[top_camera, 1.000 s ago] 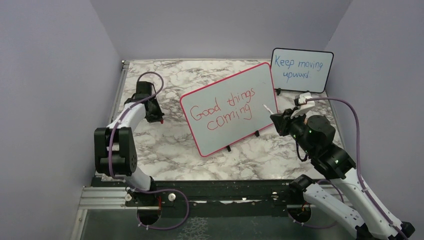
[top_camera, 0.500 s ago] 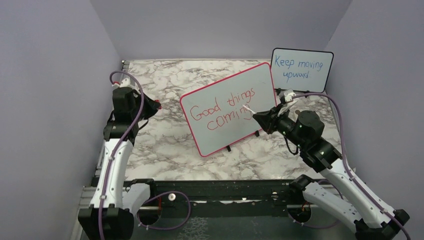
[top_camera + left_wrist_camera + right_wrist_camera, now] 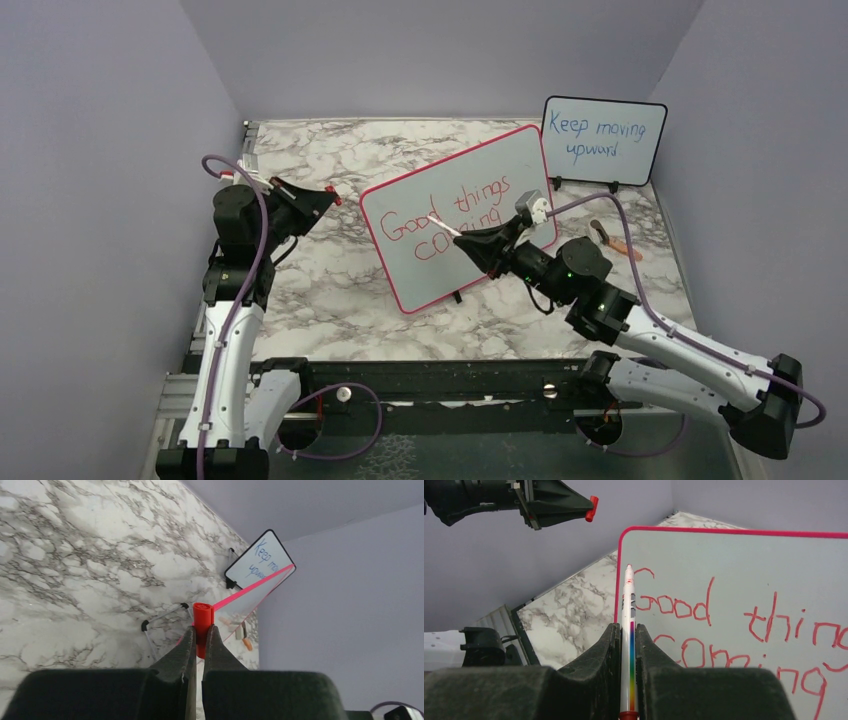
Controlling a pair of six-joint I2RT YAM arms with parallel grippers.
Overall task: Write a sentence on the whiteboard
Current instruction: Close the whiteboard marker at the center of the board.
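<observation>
Risks first: R gripper is carrying the marker right across the face of the whiteboard, tip hanging in front of the sentence. Can't tell whether tip is touching or just off the surface. If it's dragging, it's going to streak or smear the red "Good things coming", which is reading complete in two lines. The board is leaning on small feet mid-table, so a push from the fingers could be tipping or sliding it. The likely next job is capping, and any misalignment btwn marker tip and red cap means a jab, a dropped cap or a slipping marker, since both are thin items gripped at one spot. Pose: R arm is reaching high from near-right base, forearm stretching left and far, wrist about level, jaws clamping tight on the marker barrel w/ tip pointing left. L arm is standing tall at left side of table, wrist turning right, L gripper hovering above the marble, jaws pinching the cap w/ its end sticking out twd the board. The blue-text board is sitting far right, clear of both arms.
</observation>
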